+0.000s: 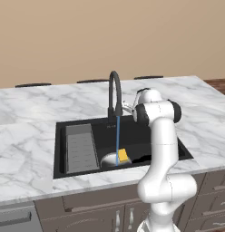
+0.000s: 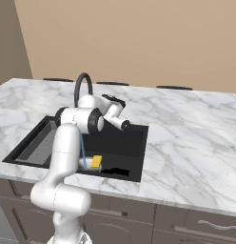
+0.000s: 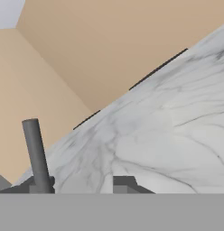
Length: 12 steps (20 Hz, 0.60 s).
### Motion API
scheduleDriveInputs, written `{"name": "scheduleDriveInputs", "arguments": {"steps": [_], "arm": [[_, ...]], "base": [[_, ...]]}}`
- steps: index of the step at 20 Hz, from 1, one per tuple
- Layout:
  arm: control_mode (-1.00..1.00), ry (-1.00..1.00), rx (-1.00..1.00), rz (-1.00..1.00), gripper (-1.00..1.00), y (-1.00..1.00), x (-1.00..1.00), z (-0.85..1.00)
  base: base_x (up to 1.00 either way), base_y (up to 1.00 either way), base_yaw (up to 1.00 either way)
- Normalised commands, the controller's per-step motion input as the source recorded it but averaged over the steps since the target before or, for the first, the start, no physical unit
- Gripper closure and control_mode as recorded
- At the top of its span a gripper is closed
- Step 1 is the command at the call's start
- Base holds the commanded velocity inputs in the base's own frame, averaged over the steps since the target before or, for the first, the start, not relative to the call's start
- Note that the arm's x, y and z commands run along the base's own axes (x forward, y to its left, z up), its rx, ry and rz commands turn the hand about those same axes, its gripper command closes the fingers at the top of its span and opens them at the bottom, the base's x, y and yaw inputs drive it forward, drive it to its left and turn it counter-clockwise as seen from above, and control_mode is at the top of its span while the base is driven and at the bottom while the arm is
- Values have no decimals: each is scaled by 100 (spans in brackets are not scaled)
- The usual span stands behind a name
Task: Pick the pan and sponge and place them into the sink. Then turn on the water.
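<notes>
The black sink is set in the marble counter. Inside it, at the front, lies the silver pan, with the yellow sponge resting on its right side; the sponge is also seen beside my arm. A thin blue stream of water falls from the black gooseneck faucet onto the pan. My gripper hovers just right of the faucet's base, behind the basin. In the hand view its fingertips stand apart with only marble between them, and a grey rod rises by the left one.
A grey ribbed tray fills the sink's left part. Marble counter surrounds the basin, with a tan wall behind. My own arm stands in front of the sink's right end. Cabinet fronts run below.
</notes>
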Motion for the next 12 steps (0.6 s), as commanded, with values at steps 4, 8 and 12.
{"name": "scheduleDriveInputs", "arguments": {"steps": [4,8,12], "arm": [[-100,7,4,0,100,-56,0,-31],[-100,0,14,0,100,-40,-8,14],[-100,0,14,0,100,-39,-18,36]], "base": [[0,0,0],[0,0,0],[0,0,0]]}}
